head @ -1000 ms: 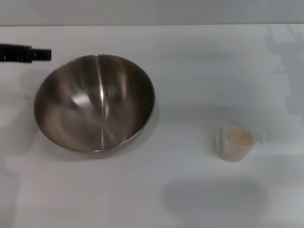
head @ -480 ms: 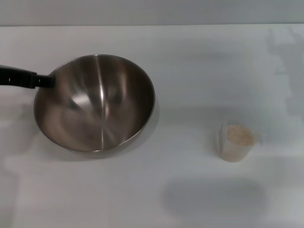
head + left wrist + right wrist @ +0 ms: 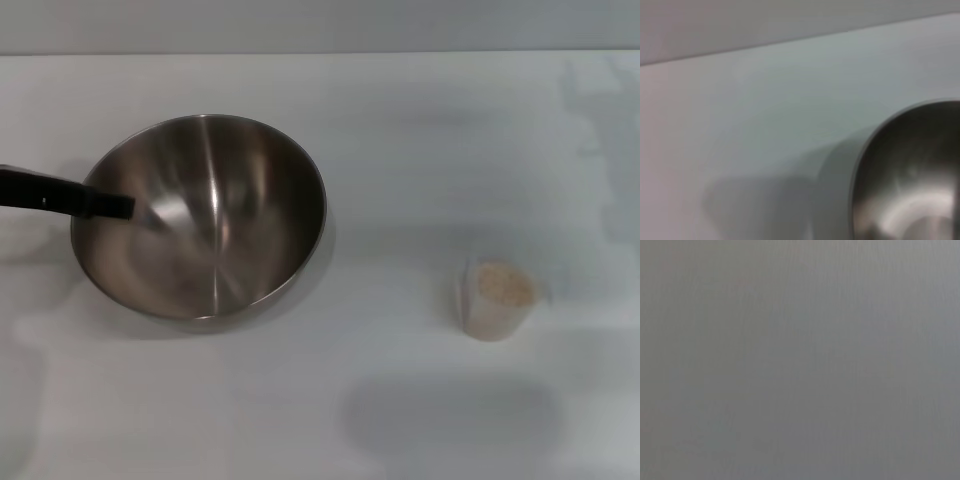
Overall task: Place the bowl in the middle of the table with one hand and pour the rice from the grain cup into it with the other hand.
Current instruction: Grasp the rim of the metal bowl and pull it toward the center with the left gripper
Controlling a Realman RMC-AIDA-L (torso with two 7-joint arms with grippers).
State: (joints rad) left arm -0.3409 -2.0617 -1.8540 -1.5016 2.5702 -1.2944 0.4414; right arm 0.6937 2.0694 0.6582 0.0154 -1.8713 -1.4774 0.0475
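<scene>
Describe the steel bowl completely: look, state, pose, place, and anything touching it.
The bowl is large, round, shiny brushed steel, empty, with bright streaks inside. It sits upright, perhaps slightly tilted, on the white table, on the robot's left half, well apart from the grain cup. The left claw, a dark bar, reaches over its left rim; actual contact cannot be confirmed. The left wrist view shows its rim and inner wall.

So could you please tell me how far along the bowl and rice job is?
Nothing is finished yet. The left gripper reaches over the bowl's left rim; the bowl sits left of the table's middle. The rice remains in the cup, unpoured. The right gripper isn't visible.
</scene>
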